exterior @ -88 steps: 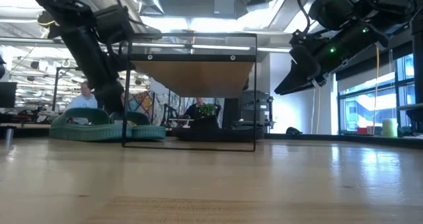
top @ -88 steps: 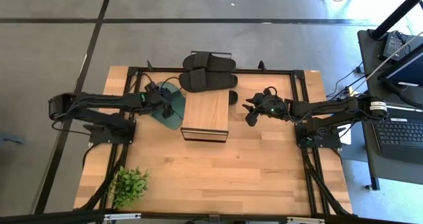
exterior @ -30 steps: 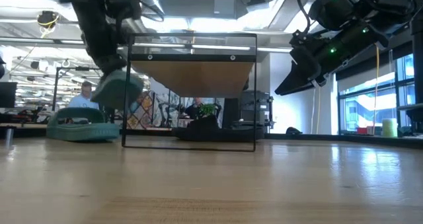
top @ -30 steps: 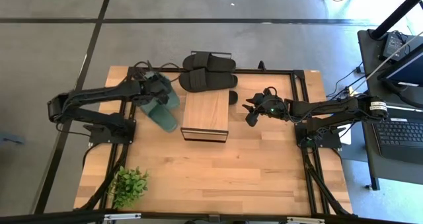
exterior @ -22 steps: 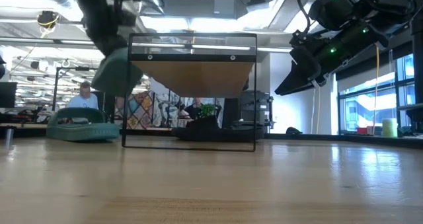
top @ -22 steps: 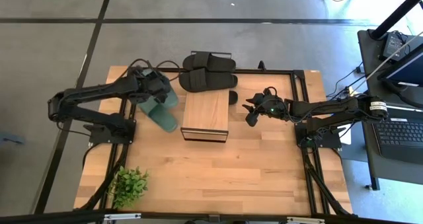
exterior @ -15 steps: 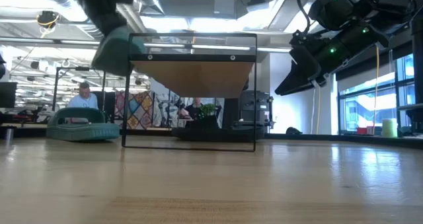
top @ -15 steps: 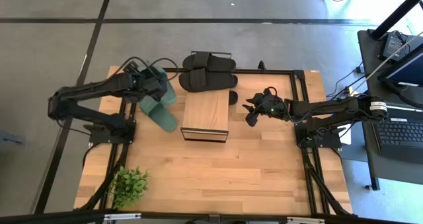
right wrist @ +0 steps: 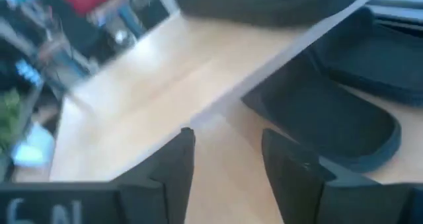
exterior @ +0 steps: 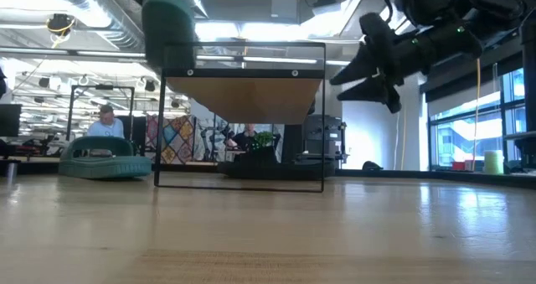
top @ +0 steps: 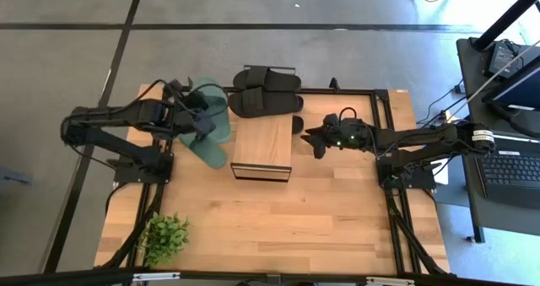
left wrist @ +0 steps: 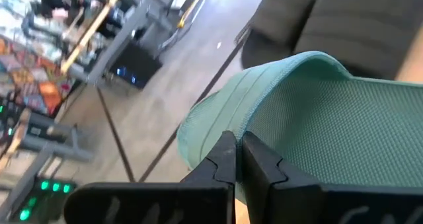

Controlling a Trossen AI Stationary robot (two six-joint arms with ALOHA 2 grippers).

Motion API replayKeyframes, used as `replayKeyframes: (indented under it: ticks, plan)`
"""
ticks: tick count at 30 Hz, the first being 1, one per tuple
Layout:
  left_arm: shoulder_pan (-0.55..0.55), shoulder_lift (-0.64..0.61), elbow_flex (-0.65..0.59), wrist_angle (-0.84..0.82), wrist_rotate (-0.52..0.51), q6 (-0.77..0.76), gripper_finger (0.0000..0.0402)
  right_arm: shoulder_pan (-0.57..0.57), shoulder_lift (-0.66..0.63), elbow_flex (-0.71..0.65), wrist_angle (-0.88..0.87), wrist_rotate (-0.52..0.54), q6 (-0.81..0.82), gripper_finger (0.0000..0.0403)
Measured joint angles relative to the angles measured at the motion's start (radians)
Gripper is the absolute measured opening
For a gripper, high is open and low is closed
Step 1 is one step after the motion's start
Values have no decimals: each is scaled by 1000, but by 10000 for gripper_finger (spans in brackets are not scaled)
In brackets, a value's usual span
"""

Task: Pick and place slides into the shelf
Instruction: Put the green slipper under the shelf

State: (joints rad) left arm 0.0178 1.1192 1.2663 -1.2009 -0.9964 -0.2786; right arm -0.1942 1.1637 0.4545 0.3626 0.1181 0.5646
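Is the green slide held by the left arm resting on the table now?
No, in the low view the green slide hangs high above the table, level with the shelf top.

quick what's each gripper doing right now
Left gripper: shut on a lifted light green rubber slide.
Right gripper: open, empty, beside the wooden-topped shelf.

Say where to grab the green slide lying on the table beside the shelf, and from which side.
Grip the green slide by its broad strap: it arches above the flat-lying sole, so a claw finger can likely slip under. Come from above, on the side away from the shelf, which stands close.
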Motion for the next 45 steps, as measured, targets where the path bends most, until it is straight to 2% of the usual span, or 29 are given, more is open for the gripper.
replayKeyframes:
  ticks: [7,13,18,24,31,35,45]
  plan:
    - [-115,35,0,178,-86,151,1,0,0,0,151,-18,95,211]
    - [-170,105,0,386,-130,333,1,0,0,0,273,-19,-23,215]
    - [-181,190,0,586,-130,525,1,3,0,34,281,-95,11,215]
    - [-181,285,0,844,-131,752,1,50,0,96,281,-96,53,215]
    - [-182,349,0,1071,-131,963,1,88,0,144,250,-89,74,215]
    - [-182,352,0,1131,-132,1022,1,87,0,147,201,-87,135,215]
    - [-182,342,0,1166,-119,1050,0,88,5,147,190,-86,84,224]
